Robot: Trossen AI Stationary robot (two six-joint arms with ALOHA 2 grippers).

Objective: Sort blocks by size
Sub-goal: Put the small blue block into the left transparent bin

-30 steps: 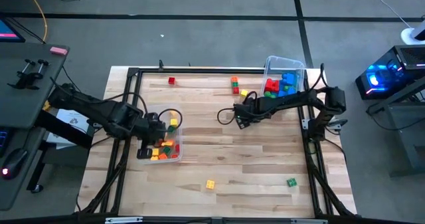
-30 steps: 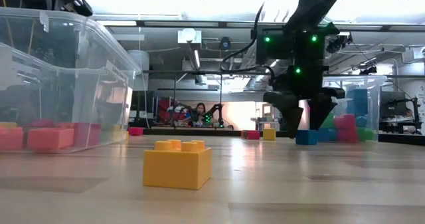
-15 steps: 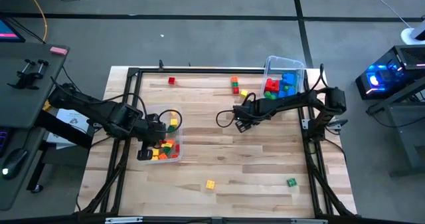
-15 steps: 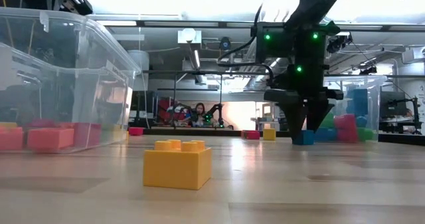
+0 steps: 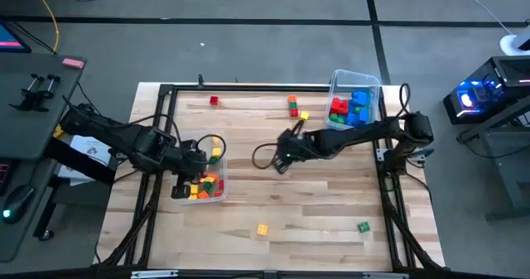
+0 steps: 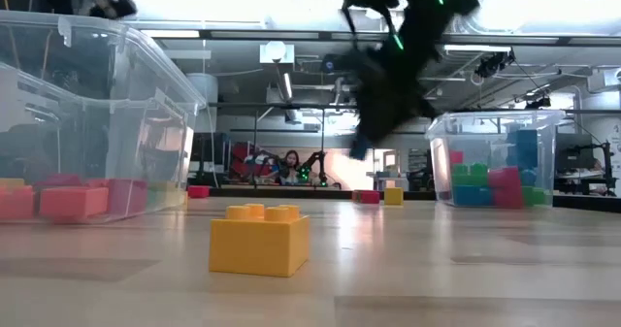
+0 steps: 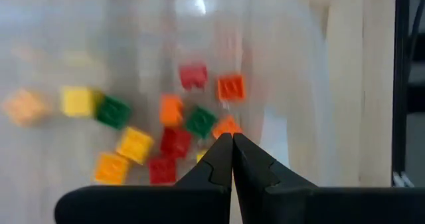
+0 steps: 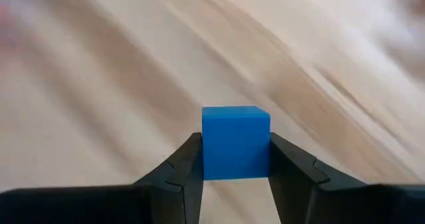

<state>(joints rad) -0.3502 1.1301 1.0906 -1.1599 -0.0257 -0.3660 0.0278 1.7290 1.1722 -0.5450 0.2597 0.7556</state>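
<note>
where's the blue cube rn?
Blue cube is clamped in the right gripper, lifted over mid-table, between the two clear bins.

No readable text, label, brand, number or sign shows anywhere on the table, bins, blocks, arms or room behind.

1. My overhead camera looks straight down on the whole pale wooden counter (image 5: 315,188) and both my arms.
2. My low camera sits at counter height, close behind a yellow studded plastic brick (image 6: 259,239), facing level across into the room.
3. My left wrist camera looks down closely past my left tool (image 7: 232,159) into a clear plastic bin (image 7: 285,117).
4. My right wrist camera looks past my right tool (image 8: 236,159) at the counter.
5. The overhead and low views share both bins.
</note>
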